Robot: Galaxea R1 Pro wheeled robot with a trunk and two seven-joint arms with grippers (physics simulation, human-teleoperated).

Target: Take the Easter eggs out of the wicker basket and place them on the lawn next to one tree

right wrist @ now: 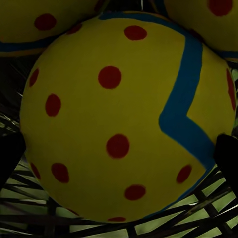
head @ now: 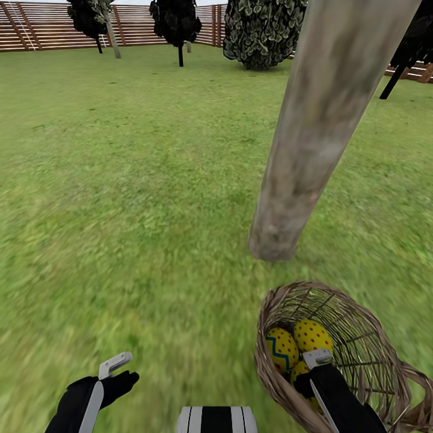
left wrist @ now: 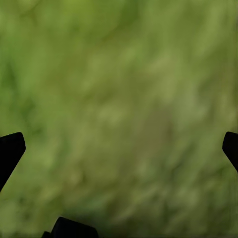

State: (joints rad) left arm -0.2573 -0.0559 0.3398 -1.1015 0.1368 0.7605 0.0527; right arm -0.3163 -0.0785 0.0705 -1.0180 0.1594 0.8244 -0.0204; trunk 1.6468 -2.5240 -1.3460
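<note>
My right gripper [right wrist: 119,153] is inside the wicker basket [head: 367,337], jaws wide, straddling the nearest egg [right wrist: 124,114] for extraction; contact not confirmed.

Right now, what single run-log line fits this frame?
right gripper: inside wicker basket, open around an Easter egg | left gripper: open, empty over lawn | eggs in basket: three | tree trunk: just beyond basket

I am standing in a garden, a fenced yard outside. A wide green lawn [head: 132,180] lies all around me. A brown wooden fence [head: 48,27] with horizontal slats closes the far side. A thick grey tree trunk [head: 319,132] rises near me, and dark-leaved trees [head: 175,23] stand by the fence.
</note>
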